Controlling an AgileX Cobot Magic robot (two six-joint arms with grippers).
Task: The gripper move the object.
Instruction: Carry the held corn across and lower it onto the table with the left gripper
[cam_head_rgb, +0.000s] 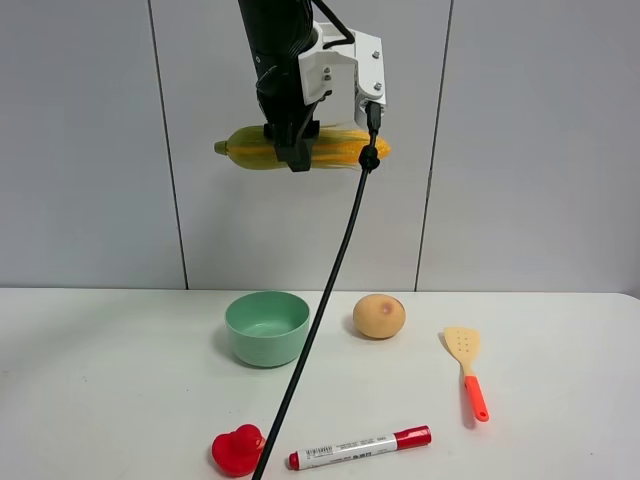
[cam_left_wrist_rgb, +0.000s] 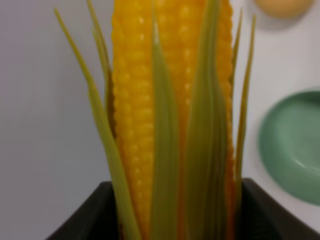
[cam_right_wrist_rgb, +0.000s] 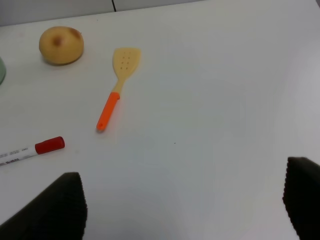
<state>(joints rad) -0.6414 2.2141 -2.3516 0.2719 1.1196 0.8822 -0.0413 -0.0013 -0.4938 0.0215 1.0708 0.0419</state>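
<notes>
The ear of corn (cam_head_rgb: 335, 148), with yellow kernels and green husk, hangs level high above the table, in front of the grey wall. My left gripper (cam_head_rgb: 293, 152), black with a white bracket, is shut on its middle. In the left wrist view the corn (cam_left_wrist_rgb: 140, 100) fills the frame between the black fingers (cam_left_wrist_rgb: 85, 222). My right gripper (cam_right_wrist_rgb: 180, 200) is open and empty over bare table; it does not show in the exterior view.
On the table stand a green bowl (cam_head_rgb: 265, 348), a round tan fruit (cam_head_rgb: 379, 316), a yellow spatula with an orange handle (cam_head_rgb: 466, 368), a red-capped marker (cam_head_rgb: 360, 447) and a small red object (cam_head_rgb: 238, 449). A black cable (cam_head_rgb: 320, 320) hangs down from the left gripper.
</notes>
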